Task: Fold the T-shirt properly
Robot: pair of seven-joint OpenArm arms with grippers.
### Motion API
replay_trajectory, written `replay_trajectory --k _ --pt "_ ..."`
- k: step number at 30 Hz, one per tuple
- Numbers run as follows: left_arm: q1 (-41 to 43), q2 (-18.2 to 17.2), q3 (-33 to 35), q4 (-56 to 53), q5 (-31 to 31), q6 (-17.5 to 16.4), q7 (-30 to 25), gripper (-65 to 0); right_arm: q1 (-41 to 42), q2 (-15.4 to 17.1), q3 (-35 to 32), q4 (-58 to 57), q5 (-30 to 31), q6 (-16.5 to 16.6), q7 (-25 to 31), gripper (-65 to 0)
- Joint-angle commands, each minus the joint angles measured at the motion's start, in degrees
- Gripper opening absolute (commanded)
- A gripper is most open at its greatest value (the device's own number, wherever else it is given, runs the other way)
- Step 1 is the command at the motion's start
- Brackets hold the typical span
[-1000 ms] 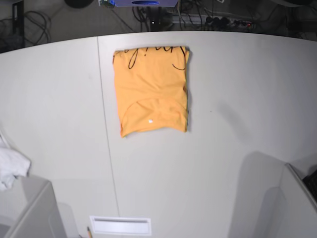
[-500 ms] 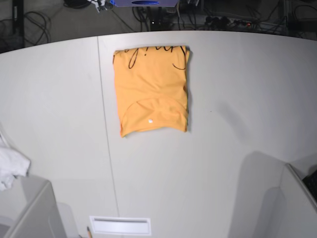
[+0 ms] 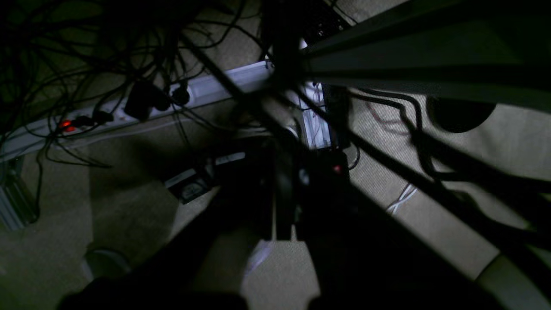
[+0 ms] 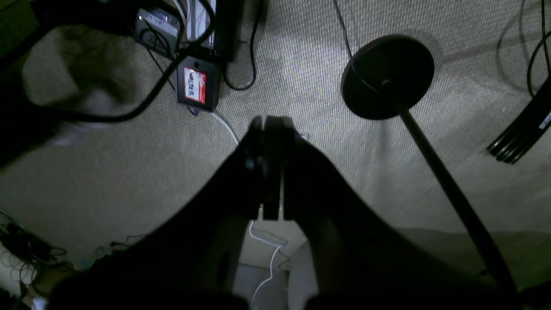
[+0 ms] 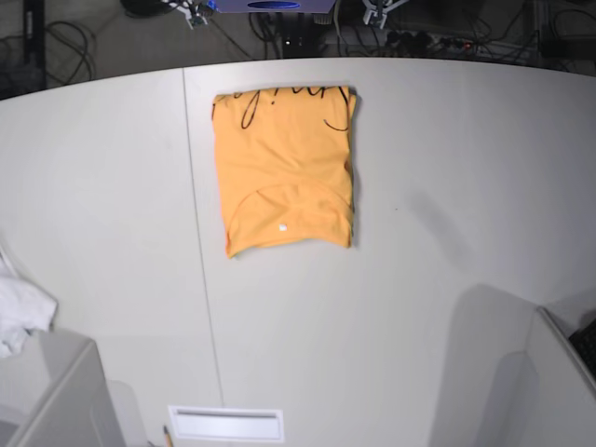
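Base view shows the T-shirt (image 5: 285,172) folded flat at twelve o'clock on the table (image 5: 447,186), while the left gripper (image 3: 286,189) and right gripper (image 4: 271,125) hang closed, empty, over the floor.

black script on T-shirt (image 5: 284,168) — illegible

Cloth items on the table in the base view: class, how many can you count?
2. The folded orange T-shirt lies at the table's far middle; a small white cloth sits at the left edge, partly cut off. No others show.
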Motion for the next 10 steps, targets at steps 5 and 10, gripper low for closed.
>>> replay_trajectory --k 5,10 --pt "-0.8 -0.8 0.1 -2.1 0.4 -0.2 -0.3 -65.0 -0.6 0.5 0.1 1.5 0.2 0.0 6.1 -65.0" --pt "-1.3 -1.0 0.1 -3.3 0.4 -0.1 -0.3 -65.0 -1.1 0.7 0.1 1.9 0.3 0.0 10.6 -65.0"
